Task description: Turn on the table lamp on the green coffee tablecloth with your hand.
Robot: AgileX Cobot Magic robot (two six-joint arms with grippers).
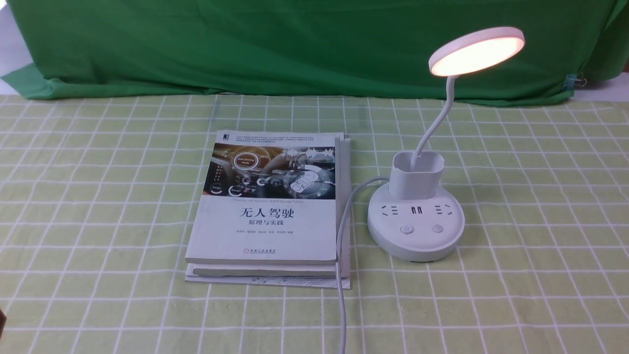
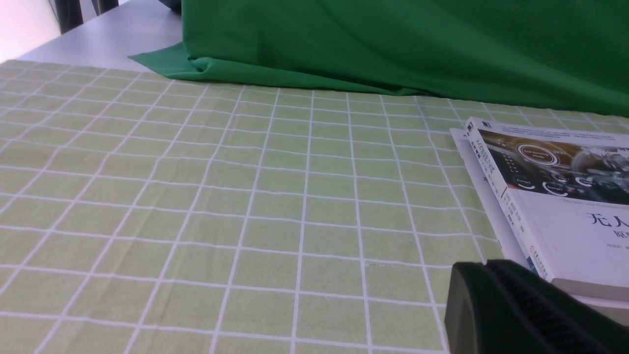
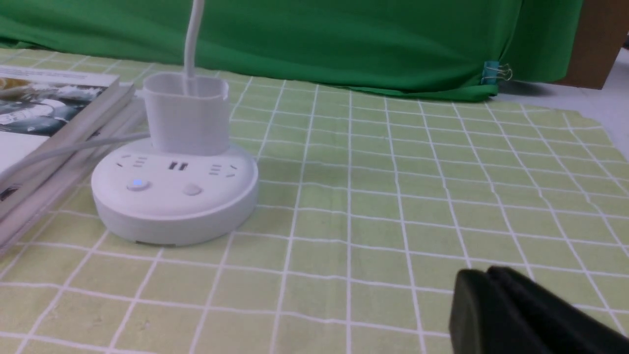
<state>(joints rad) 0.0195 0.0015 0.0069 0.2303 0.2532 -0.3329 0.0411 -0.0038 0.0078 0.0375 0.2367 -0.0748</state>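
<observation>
Table lamp [image 1: 415,231] lit, right of worktop centre; right fingers [image 3: 496,305] nearer (closed, empty); left fingers [image 2: 496,300] closed.

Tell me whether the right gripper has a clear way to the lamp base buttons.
Probably yes. Only bare green coffee tablecloth lies between the right gripper and the table lamp; the books lie on the lamp's far side.

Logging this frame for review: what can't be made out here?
- Left end effector: left wrist view, cut off by the frame edge; open or shut unclear.
- Right end effector: right wrist view, likewise.
- Table lamp: button markings too small.
- Book: fine print illegible.
</observation>
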